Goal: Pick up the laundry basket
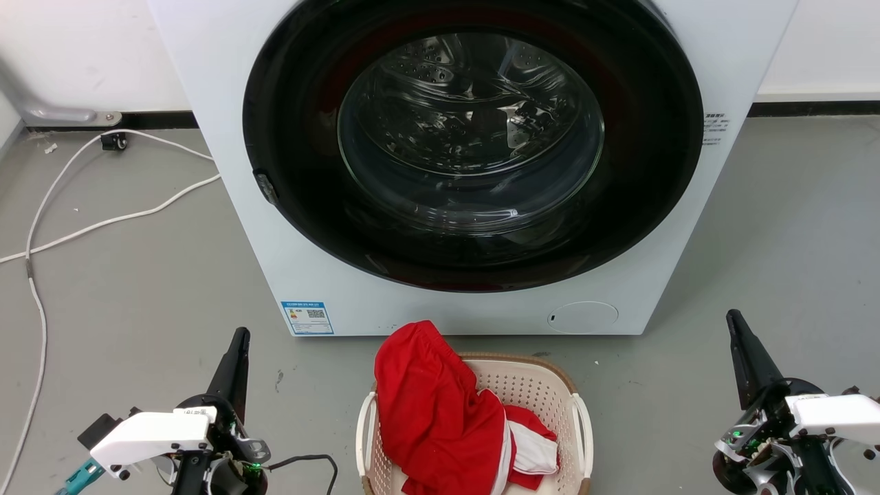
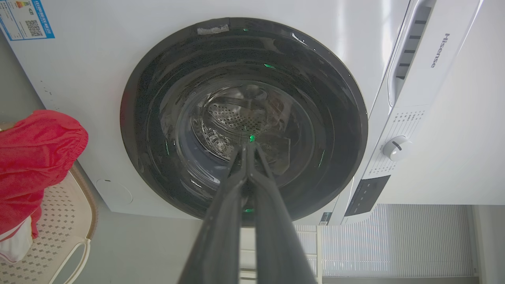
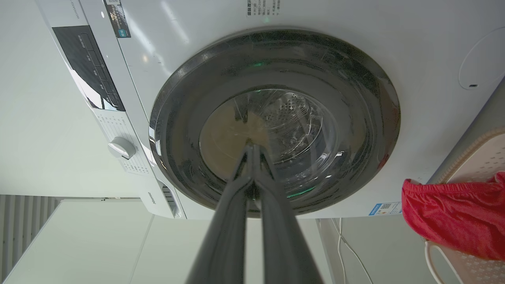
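laundry basket (image 1: 531, 389): near end cut off | red garment (image 1: 433, 412): covers interior

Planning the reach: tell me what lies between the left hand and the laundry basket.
Head view: bare grey floor between left hand and laundry basket, plus a black cable looping near the wrist.

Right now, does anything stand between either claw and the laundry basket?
Nothing visible does. Bare floor separates the left claw and the right claw from the laundry basket. A red garment drapes over its rim, yet both white handles show.
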